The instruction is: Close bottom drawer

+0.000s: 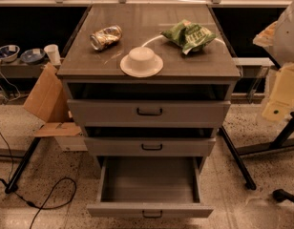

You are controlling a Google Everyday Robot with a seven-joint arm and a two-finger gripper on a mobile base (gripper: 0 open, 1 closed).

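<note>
The bottom drawer of the grey metal cabinet is pulled far out toward me. Its plain grey box interior is bare, and the small dark loop handle sits on the low front panel. The middle drawer and top drawer above it each stand out a little. My arm and gripper show as pale white and yellow parts at the right edge, well to the right of the cabinet and above the bottom drawer, touching nothing.
On the cabinet top lie a crushed can, a white bowl and a green chip bag. A cardboard box leans at the left. Black cables cross the floor. Black stand legs slant at the right.
</note>
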